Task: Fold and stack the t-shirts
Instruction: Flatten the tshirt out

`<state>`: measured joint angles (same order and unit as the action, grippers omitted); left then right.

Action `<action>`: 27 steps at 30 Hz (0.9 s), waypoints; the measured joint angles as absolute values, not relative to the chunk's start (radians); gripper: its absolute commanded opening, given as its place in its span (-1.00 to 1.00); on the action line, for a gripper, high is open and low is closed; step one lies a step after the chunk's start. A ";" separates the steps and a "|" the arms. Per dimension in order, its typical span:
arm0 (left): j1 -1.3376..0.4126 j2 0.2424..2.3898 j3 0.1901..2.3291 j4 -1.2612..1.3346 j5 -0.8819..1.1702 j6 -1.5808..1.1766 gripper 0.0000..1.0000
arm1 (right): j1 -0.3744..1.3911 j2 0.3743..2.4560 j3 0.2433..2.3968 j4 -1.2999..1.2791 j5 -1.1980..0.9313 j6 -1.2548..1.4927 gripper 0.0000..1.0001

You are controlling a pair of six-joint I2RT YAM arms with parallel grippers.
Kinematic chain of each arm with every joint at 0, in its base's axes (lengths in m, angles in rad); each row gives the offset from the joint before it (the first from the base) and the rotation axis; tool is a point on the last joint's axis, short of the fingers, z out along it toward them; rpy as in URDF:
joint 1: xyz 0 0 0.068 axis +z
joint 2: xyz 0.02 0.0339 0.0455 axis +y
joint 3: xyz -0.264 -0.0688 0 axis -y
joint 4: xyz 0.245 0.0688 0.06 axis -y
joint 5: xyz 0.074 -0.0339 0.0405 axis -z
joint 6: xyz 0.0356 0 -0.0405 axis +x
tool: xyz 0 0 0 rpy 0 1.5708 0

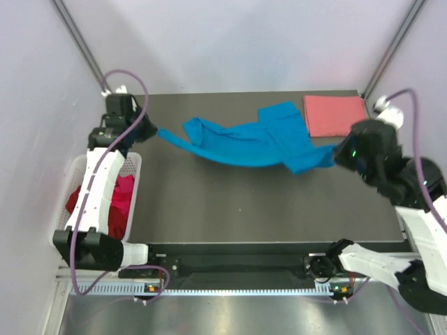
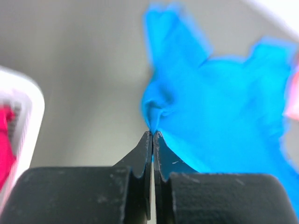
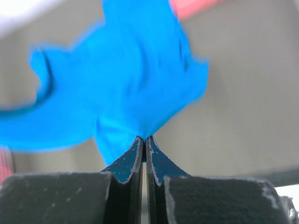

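left claw (image 1: 156,130) is pinched together on one end of the bright blue cloth t-shirt (image 1: 251,143), its two black fingers closed with a fold of blue cloth caught at their tips, as the left wrist view (image 2: 152,135) shows. right claw (image 1: 336,155) is likewise clamped on the opposite end of the same shirt, with the cloth fanning out from its closed tips (image 3: 143,139). the blue shirt (image 2: 219,107) is drawn out between the two claws across the far half of the dark table (image 1: 244,209), bunched and twisted at the left end and wider toward the right. whether its middle rests on the table or hangs just above it i cannot tell.

beyond the right claw, at the far right corner of the table, lies a salmon pink shirt (image 1: 335,115), folded into a flat rectangle and close beside the blue one. off the left edge of the table stands a white lattice plastic basket (image 1: 78,167). it holds a magenta shirt (image 1: 124,195) and, beside it, a dark red shirt (image 1: 75,199), both crumpled.
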<state>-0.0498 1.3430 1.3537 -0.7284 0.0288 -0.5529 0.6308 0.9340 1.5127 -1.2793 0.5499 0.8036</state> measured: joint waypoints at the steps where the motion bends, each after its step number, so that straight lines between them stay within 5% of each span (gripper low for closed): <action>1: -0.050 1.327 1.423 -0.744 0.028 -0.555 -1.00 | 0.585 0.989 1.617 -1.273 0.548 0.752 -1.00; 11: -0.052 1.252 1.831 -0.791 0.013 -0.572 -1.00 | 0.351 1.238 2.324 -1.297 0.485 0.477 -1.00; 20: -0.053 1.224 1.960 -0.813 -0.009 -0.572 -1.00 | 0.349 1.127 2.265 -1.258 0.441 0.401 -1.00; 27: -0.053 1.399 2.138 -0.801 -0.009 -0.572 -1.00 | 0.348 1.254 2.312 -0.935 0.439 0.286 -1.00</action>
